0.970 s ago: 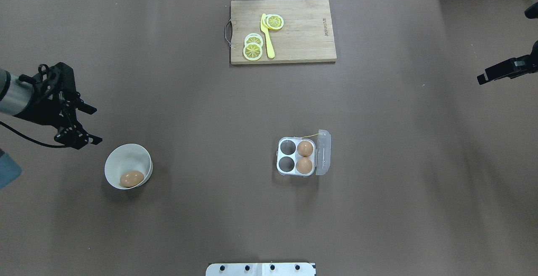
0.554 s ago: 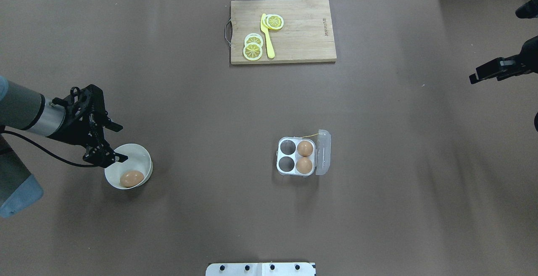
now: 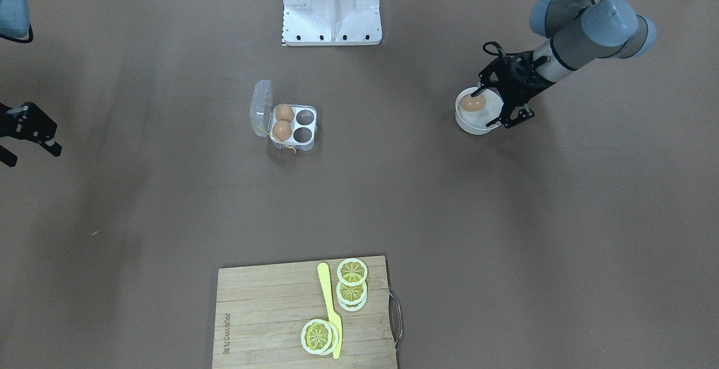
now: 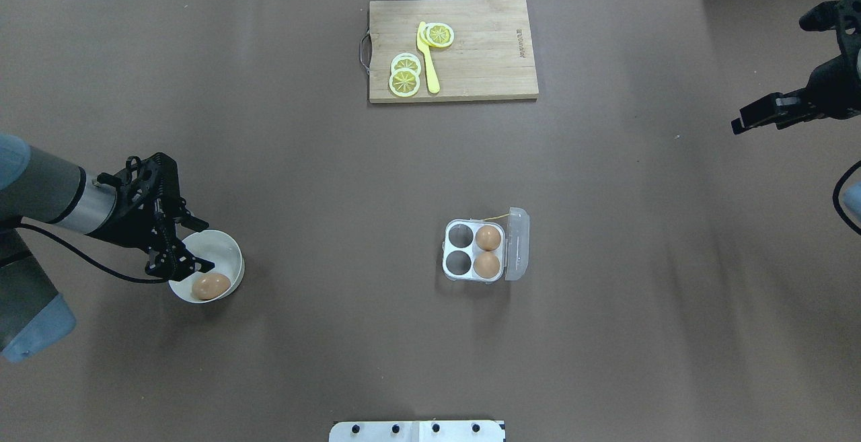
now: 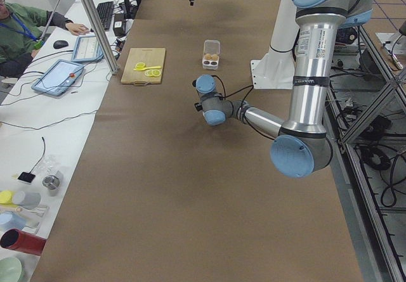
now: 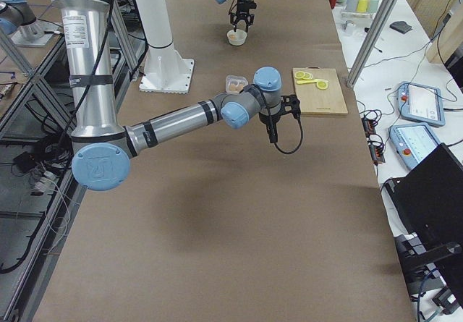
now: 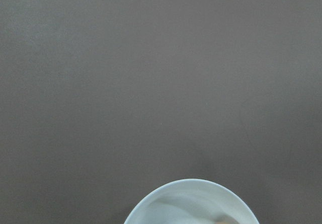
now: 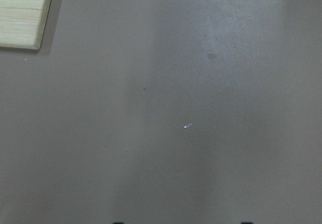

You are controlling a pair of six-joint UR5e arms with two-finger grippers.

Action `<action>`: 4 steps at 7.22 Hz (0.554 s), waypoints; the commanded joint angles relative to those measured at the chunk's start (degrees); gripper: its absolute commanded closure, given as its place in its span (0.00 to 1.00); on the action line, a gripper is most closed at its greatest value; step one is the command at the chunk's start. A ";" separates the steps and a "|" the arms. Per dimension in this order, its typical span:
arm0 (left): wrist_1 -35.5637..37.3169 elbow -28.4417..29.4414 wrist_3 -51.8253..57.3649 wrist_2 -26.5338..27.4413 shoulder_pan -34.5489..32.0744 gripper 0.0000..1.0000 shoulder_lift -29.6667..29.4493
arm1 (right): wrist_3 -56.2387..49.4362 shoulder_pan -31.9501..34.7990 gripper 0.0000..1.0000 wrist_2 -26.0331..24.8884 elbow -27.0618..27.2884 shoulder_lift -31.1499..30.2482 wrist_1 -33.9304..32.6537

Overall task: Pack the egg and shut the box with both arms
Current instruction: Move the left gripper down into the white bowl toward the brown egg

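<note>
Now, a wide brown table (image 4: 336,179) is seen, and the left arm (image 4: 47,193) is stretched in over it from one side. At the far other side, the right gripper (image 4: 738,124) is held over bare table. Its fingers are apart.

The box (image 4: 446,253) is set near the middle, with its clear lid (image 4: 518,243) stood open at one side. Two cups are filled with eggs (image 4: 488,237), and two cups (image 4: 461,233) are left bare.

Well apart from the box, a white bowl (image 4: 232,247) is placed. The left gripper (image 4: 207,248) is held just above it, with its fingers spread wide and nothing between them.

The egg (image 4: 210,286) to be packed is found lying on its side in the bowl. It is likely light, smooth and slippery, and its shell could be cracked easily. It should be taken gently around its round middle and not squeezed hard, so that it is not dropped.
</note>
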 commanded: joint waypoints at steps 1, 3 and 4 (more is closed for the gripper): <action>-0.12 1.21 0.25 -0.22 1.17 0.24 0.33 | 0.03 -0.37 0.17 -0.43 0.00 0.04 0.07; -0.03 1.30 -0.01 -0.14 2.58 0.24 0.33 | 0.03 -0.72 0.16 -0.52 0.00 0.04 0.16; -0.03 1.48 -0.02 -0.13 2.93 0.24 0.33 | 0.03 -0.90 0.16 -0.61 0.00 0.04 0.16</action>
